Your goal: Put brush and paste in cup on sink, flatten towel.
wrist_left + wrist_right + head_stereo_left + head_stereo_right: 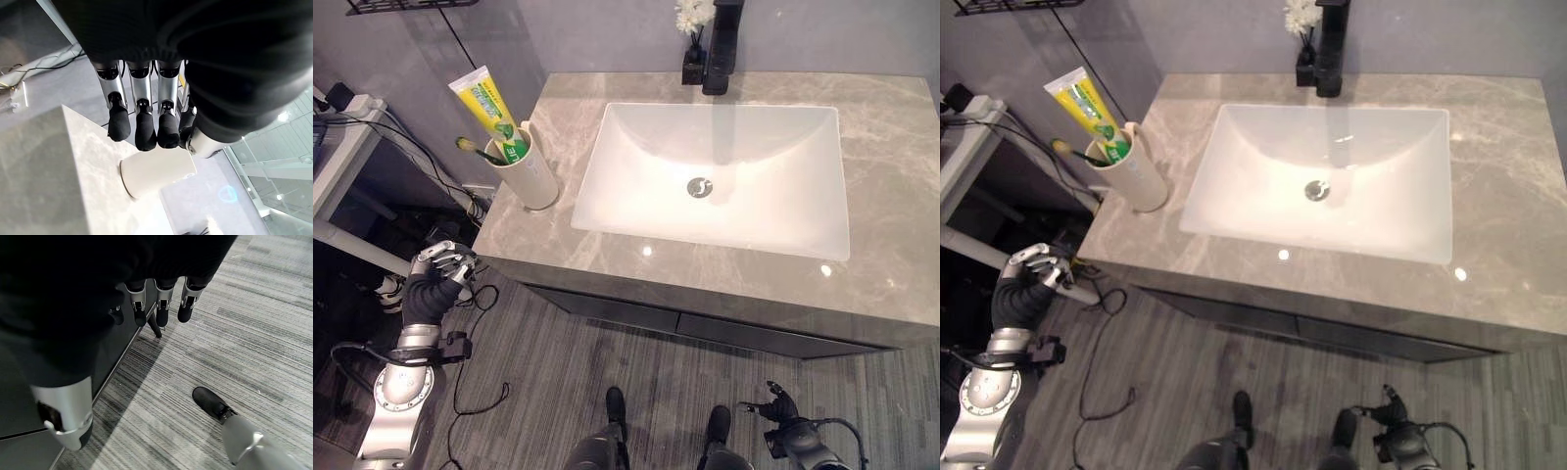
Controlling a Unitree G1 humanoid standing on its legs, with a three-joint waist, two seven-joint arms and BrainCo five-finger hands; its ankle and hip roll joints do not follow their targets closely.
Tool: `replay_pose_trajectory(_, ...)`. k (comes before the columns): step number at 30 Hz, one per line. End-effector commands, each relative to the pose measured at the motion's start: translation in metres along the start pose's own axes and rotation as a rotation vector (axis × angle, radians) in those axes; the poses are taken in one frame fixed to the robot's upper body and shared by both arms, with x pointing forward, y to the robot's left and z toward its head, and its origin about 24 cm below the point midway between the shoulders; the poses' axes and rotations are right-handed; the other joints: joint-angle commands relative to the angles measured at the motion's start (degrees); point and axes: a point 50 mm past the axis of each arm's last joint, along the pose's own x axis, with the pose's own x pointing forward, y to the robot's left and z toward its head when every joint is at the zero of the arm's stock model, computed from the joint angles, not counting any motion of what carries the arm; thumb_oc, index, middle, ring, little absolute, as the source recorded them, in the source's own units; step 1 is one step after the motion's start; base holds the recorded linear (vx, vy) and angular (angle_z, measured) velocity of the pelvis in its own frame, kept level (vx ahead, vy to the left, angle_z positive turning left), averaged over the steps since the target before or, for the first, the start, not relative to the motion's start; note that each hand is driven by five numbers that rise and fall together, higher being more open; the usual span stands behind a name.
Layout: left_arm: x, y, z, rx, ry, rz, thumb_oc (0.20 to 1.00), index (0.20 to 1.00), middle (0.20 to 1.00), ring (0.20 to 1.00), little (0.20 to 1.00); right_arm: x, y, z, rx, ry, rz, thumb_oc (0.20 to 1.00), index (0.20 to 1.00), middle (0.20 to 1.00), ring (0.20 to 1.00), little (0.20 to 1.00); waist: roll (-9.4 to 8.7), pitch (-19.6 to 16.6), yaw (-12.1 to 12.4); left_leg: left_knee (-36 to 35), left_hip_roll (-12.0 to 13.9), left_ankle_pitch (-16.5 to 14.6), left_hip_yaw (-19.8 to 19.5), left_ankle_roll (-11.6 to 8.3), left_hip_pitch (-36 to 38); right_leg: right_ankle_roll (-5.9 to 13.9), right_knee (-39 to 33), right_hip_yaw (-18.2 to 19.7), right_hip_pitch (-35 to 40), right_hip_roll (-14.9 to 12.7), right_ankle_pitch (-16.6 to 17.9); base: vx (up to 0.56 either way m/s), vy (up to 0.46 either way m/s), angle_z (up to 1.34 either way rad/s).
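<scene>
A cream cup [532, 172] stands on the grey marble counter [901, 196], at its left edge beside the basin. A yellow and green toothpaste tube [489, 106] sticks up out of the cup. A toothbrush [472, 148] leans out over the cup's left rim. My left hand [437, 275] hangs below the counter's left front corner, fingers [145, 128] closed and holding nothing; past them the left wrist view shows the cup [156, 169] from below. My right hand [781, 419] hangs low near the floor, its fingers [162, 309] loose and empty.
A white rectangular basin [715, 176] is set in the middle of the counter. A black faucet [722, 44] and a small black vase of white flowers [693, 41] stand behind it. A dark cabinet front [685, 323] runs under the counter. A white shelf with cables [347, 132] stands at the left.
</scene>
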Motion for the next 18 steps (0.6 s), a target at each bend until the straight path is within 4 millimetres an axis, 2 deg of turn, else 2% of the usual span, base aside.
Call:
replay_pose_trajectory(1,0.017,-0.002,0.019,-0.134,-0.107,-0.024,0.2,0.2,0.2,0.2,0.2,0.006,-0.002,0.015,-0.025,-0.009,0.002,1.0,1.0,1.0,1.0,1.0,-1.82,1.9,-0.7,0.3,1.7,0.6,2.8,-4.13,1.2,2.84,0.0,1.4,-0.5,-3.5,2.5,0.01,-0.001,-0.05)
replay_pose_trajectory(4,0.02,-0.005,0.018,-0.179,-0.094,-0.059,0.2,0.2,0.2,0.2,0.2,0.007,-0.006,0.015,-0.022,-0.01,-0.005,1.0,1.0,1.0,1.0,1.0,-1.55,2.1,-1.1,0.3,1.8,0.6,3.2,-4.19,1.1,2.94,0.0,1.9,-1.2,-3.5,2.7,0.0,0.011,-0.05)
replay_pose_trajectory(9,0.022,0.015,0.007,-0.188,-0.012,-0.047,0.2,0.2,0.2,0.2,0.2,0.006,-0.015,0.006,0.065,0.018,-0.042,1.0,1.0,1.0,1.0,1.0,-0.91,2.9,-2.0,0.3,1.8,0.7,3.9,-4.33,0.6,3.07,0.0,2.8,-2.5,-3.6,3.2,0.0,0.017,-0.16)
replay_pose_trajectory(12,0.022,0.019,0.002,-0.201,0.013,-0.02,0.2,0.2,0.2,0.2,0.2,0.005,-0.016,0.002,0.093,0.031,-0.058,1.0,1.0,1.0,1.0,1.0,-0.63,3.4,-2.5,0.3,1.7,0.6,4.1,-4.31,0.4,3.24,0.0,3.4,-3.0,-3.6,3.4,0.01,0.009,-0.01)
replay_pose_trajectory(13,0.023,0.017,0.005,-0.228,0.003,-0.018,0.2,0.2,0.2,0.2,0.2,0.005,-0.015,0.003,0.101,0.028,-0.061,1.0,1.0,1.0,1.0,1.0,-0.55,3.5,-2.6,0.3,1.7,0.6,4.2,-4.29,0.2,3.25,0.0,3.6,-3.4,-3.6,3.5,0.01,0.027,-0.06)
replay_pose_trajectory(14,0.022,0.019,-0.001,-0.266,0.029,0.009,0.2,0.2,0.2,0.2,0.2,0.005,-0.012,0.006,0.109,0.016,-0.058,1.0,1.0,1.0,1.0,1.0,-0.54,3.8,-2.9,0.3,1.6,0.6,4.4,-4.23,0.0,3.32,0.0,4.0,-3.8,-3.6,3.7,0.0,0.019,-0.11)
replay_pose_trajectory(18,0.025,0.021,0.004,-0.257,0.006,0.003,0.2,0.2,0.2,0.2,0.2,0.004,-0.005,0.008,0.098,0.009,-0.038,1.0,1.0,1.0,1.0,1.0,-0.55,4.0,-3.0,0.3,1.5,0.5,4.6,-4.2,-0.3,3.41,0.0,4.3,-4.4,-3.7,4.0,0.01,0.016,-0.09)
